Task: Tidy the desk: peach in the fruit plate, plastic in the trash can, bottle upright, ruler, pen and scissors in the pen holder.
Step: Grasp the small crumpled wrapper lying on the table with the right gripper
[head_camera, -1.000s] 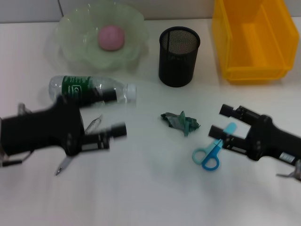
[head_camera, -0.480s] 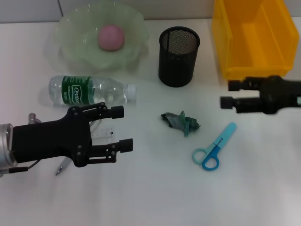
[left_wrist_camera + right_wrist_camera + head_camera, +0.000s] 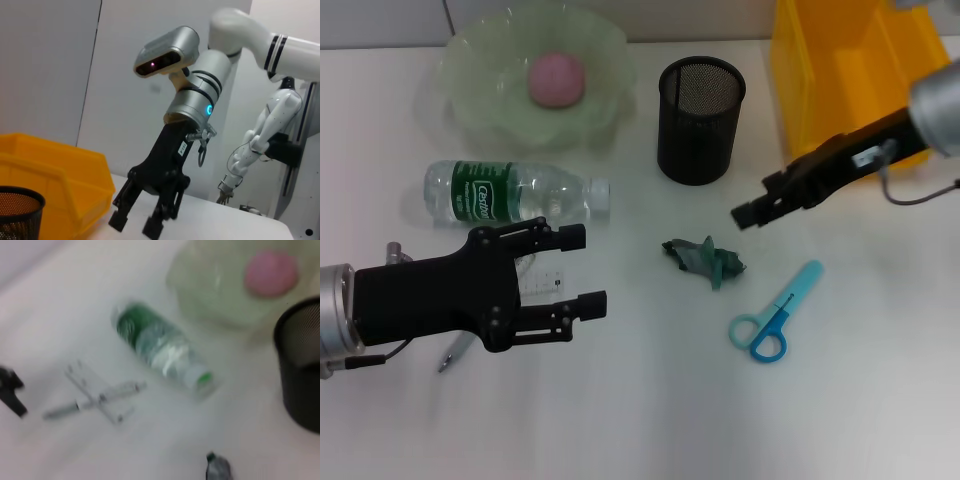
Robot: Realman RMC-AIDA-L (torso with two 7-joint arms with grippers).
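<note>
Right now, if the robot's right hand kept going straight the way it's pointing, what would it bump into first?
Probably the crumpled plastic. The right hand points down and toward the left hand, and the plastic lies just ahead. Its height above the table is unclear, so it might pass over.

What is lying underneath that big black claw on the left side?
Under the left gripper lie a clear ruler and a pen, crossed in the right wrist view. From the head view, the gripper covers most of both.
</note>
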